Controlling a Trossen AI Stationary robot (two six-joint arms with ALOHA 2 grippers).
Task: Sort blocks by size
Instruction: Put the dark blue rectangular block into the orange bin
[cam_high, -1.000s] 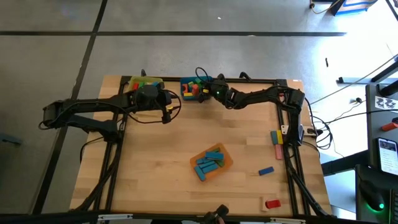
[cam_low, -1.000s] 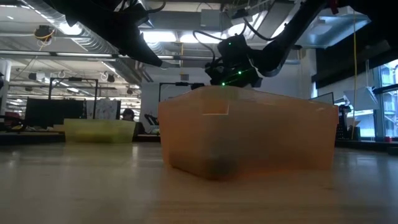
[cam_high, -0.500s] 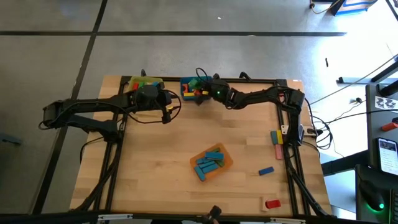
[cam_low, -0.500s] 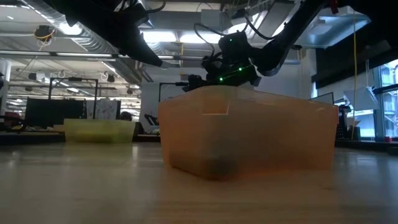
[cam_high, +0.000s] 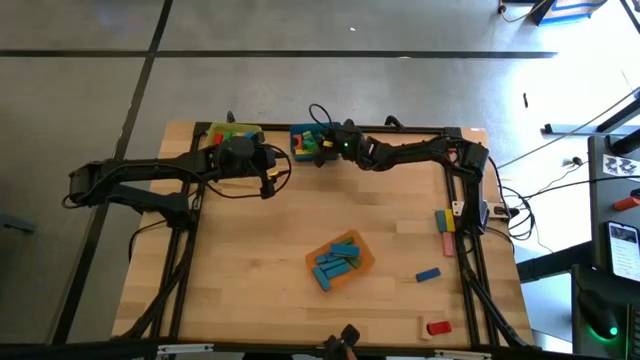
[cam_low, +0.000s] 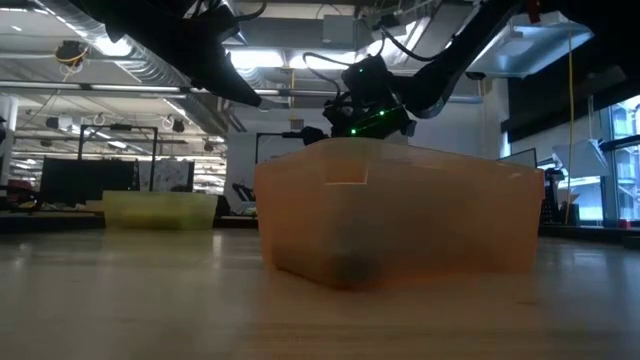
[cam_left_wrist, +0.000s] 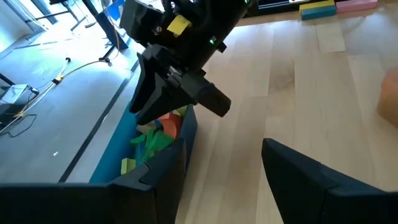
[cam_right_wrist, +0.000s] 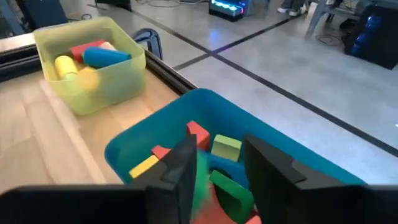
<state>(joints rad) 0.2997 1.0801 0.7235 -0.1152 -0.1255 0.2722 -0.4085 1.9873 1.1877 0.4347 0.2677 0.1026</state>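
Note:
My right gripper (cam_right_wrist: 219, 142) hangs open over the teal bin (cam_right_wrist: 124, 149), at the table's far edge in the high view (cam_high: 322, 142). The bin holds small blocks: a red one (cam_right_wrist: 198, 132), a yellow one (cam_right_wrist: 144, 165) and green ones (cam_right_wrist: 225, 148). A blurred green shape (cam_right_wrist: 202, 180) shows just below the finger gap. My left gripper (cam_left_wrist: 224, 146) waits open, left of the teal bin and clear of the table (cam_high: 272, 178). The yellow bin (cam_right_wrist: 93, 87) beside it holds larger red, yellow and blue blocks.
An orange bin (cam_high: 362, 258) with blue blocks stands mid-table and fills the low view (cam_low: 400, 210). Loose blocks lie on the right: a yellow, blue and pink group (cam_high: 445, 228), a blue one (cam_high: 428, 274) and a red one (cam_high: 437, 327). Bare wood lies at the near left.
My right gripper has shifted a little toward the table's far left over the teal bin, and its wrist has turned and tipped. The bins have not moved.

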